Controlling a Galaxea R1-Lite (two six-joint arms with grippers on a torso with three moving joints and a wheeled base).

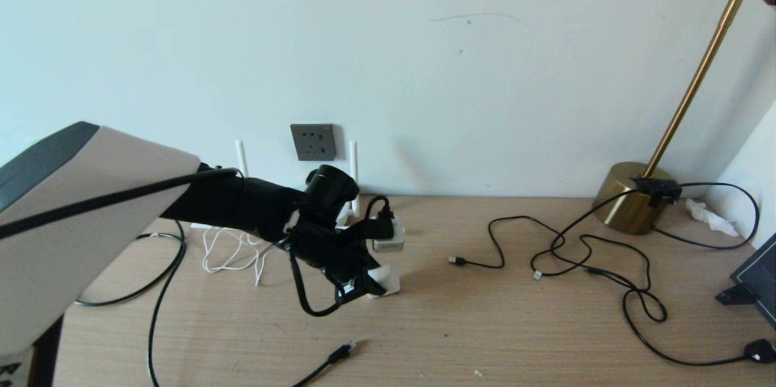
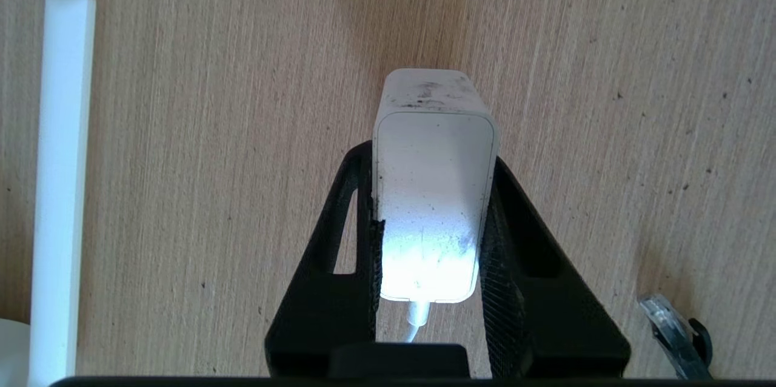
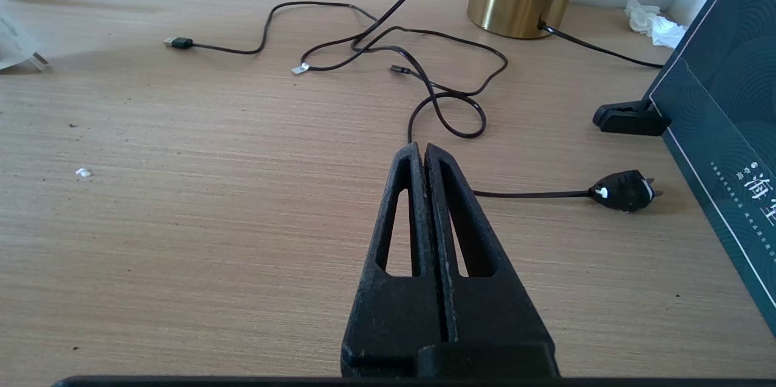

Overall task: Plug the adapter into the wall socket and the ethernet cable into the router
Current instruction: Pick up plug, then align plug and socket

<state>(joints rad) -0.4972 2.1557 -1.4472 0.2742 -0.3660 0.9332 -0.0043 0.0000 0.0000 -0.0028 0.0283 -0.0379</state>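
Observation:
My left gripper (image 1: 379, 256) reaches over the middle of the desk and is shut on the white adapter (image 1: 387, 281), which sticks out past the fingertips (image 2: 362, 159) close above the wood. In the left wrist view the adapter (image 2: 433, 193) sits between both pads, and its thin white cord runs back toward the camera. The dark grey wall socket (image 1: 313, 141) is on the wall behind, apart from it. The router is mostly hidden behind my arm, with two antennas (image 1: 353, 168) showing. The ethernet cable's plug (image 1: 344, 349) lies loose near the front edge. My right gripper (image 3: 422, 147) is shut and empty.
The adapter's white cord (image 1: 230, 250) coils at the back left. Thin black cords with USB plugs (image 1: 458, 261) loop across the right half. A brass lamp base (image 1: 630, 196), a tissue (image 1: 709, 217), a dark box (image 1: 758, 278) and a black mains plug (image 1: 761, 350) stand at the right.

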